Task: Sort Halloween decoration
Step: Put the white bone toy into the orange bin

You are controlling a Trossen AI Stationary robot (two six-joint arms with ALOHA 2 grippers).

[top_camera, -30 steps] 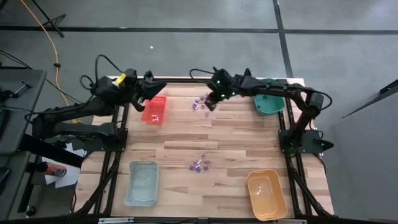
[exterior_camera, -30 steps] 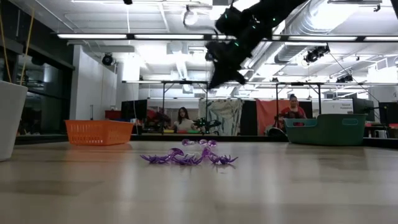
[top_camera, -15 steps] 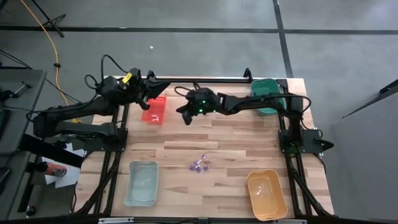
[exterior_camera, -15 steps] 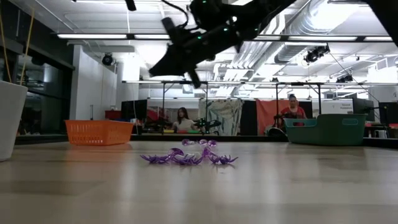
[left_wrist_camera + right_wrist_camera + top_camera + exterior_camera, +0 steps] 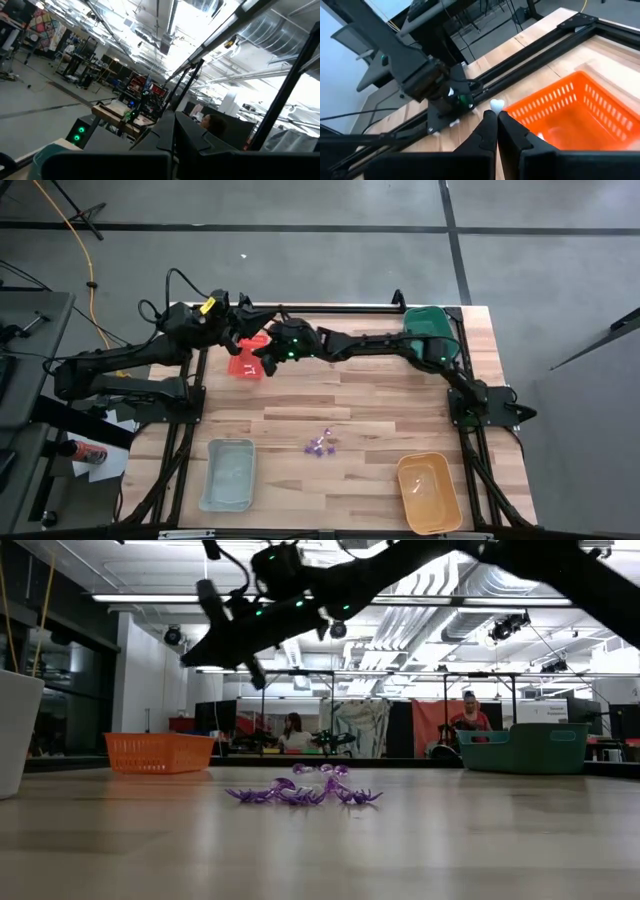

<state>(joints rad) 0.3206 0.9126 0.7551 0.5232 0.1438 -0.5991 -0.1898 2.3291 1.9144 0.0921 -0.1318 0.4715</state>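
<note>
One whitish decoration piece [image 5: 496,105] sat pinched in the right gripper [image 5: 496,119] over the red tray [image 5: 580,112]; released early, it might miss the tray's rim.

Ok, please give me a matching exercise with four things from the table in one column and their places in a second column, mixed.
Things:
1. red tray
2. green tray
3. pale blue tray
4. purple pieces

Places (high view):
A. near edge, left side
B. far edge, right side
C. middle of the table, toward the near edge
D. far edge, left side, below the right tool

Pairs: 1-D, 2-B, 3-A, 4-C
</note>
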